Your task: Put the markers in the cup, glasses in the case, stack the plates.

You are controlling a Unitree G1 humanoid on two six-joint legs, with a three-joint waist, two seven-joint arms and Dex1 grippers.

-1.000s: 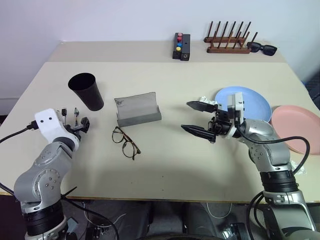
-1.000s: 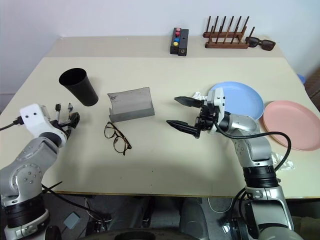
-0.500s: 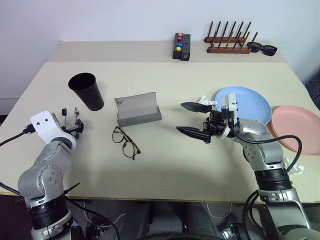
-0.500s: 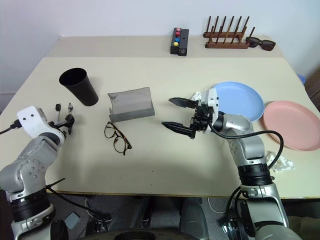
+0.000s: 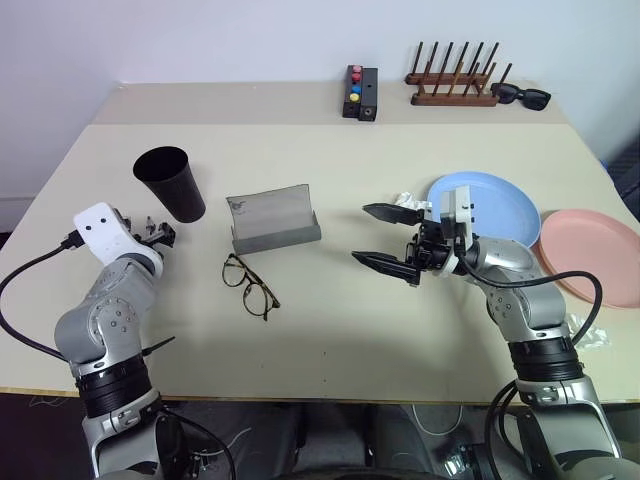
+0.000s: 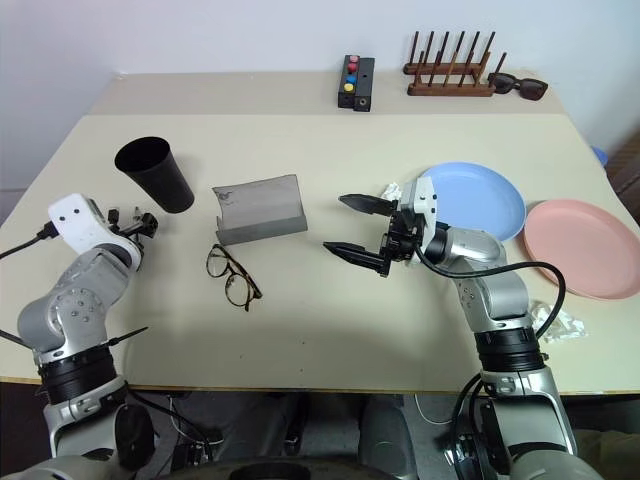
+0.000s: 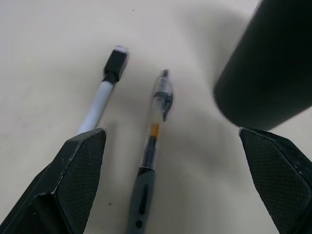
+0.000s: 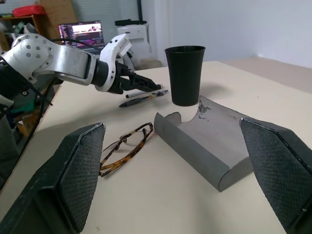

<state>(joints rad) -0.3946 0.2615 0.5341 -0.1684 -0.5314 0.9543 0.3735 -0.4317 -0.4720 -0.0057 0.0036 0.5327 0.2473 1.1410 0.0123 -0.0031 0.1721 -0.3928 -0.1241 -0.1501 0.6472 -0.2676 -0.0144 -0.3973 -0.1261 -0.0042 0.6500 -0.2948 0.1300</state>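
Now the left hand hovers with fingers apart over two markers on the counter, beside the black cup; right hand also apart, empty.

black cup, grey case, light blue plate, pink plate

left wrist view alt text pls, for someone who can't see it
The open left hand hovers over two slim markers lying side by side on a beige table: a white-bodied marker with a black cap and a dark grey-black marker with a clear section between its fingers. The tall black tapered plastic cup stands just beyond them.
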